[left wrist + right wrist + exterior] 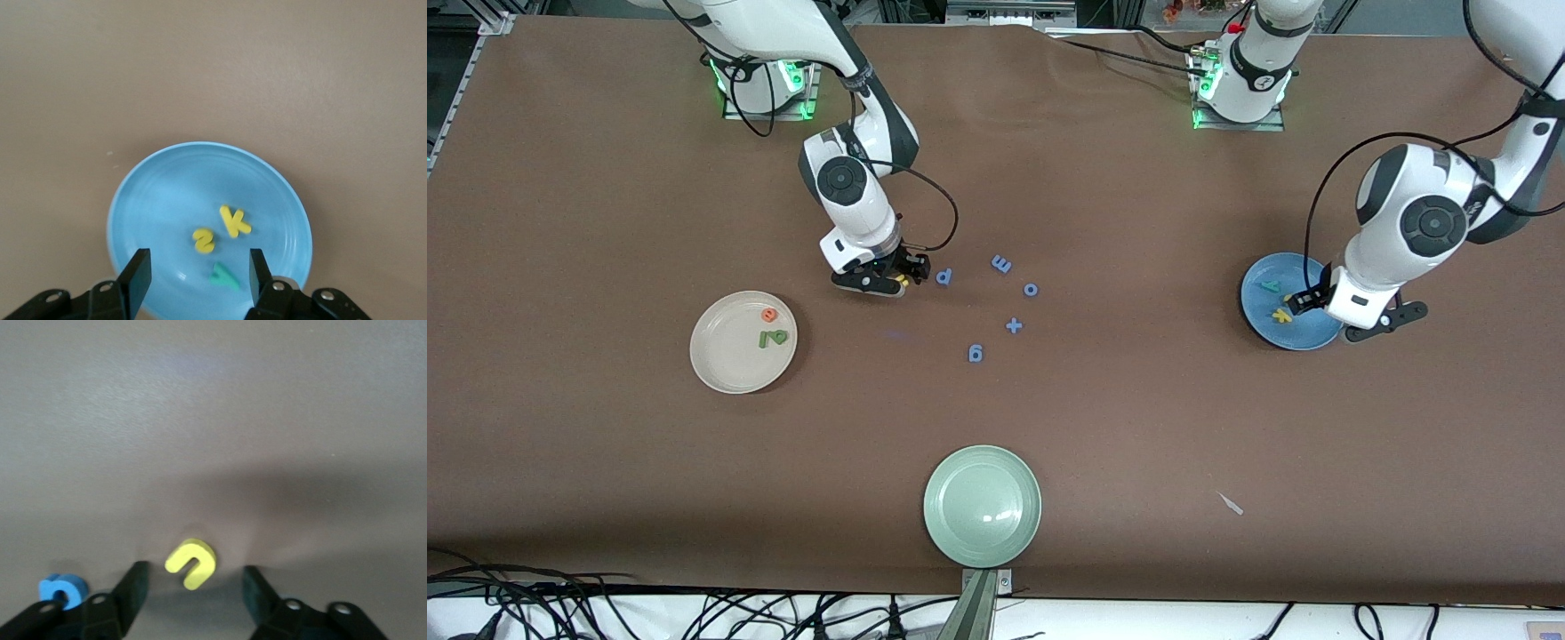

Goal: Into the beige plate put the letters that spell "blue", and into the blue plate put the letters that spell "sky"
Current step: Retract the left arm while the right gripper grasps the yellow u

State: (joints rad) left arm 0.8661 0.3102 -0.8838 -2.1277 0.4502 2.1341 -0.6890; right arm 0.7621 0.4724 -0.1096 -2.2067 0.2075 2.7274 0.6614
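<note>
White arms, dark joint discs, black cables, green-lit bases.

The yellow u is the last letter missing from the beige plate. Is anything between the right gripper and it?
Nothing visible. The right gripper is down at the table with its open fingers on either side of the yellow u; a blue letter lies outside them.

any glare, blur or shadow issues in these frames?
Front view: sharp, a small glare spot on the green plate. Left wrist view: slightly blurred, soft sheen on the blue plate, left gripper open over it. Right wrist view: soft focus, yellow u slightly blurred, a broad shadow on the table past the open right gripper.
</note>
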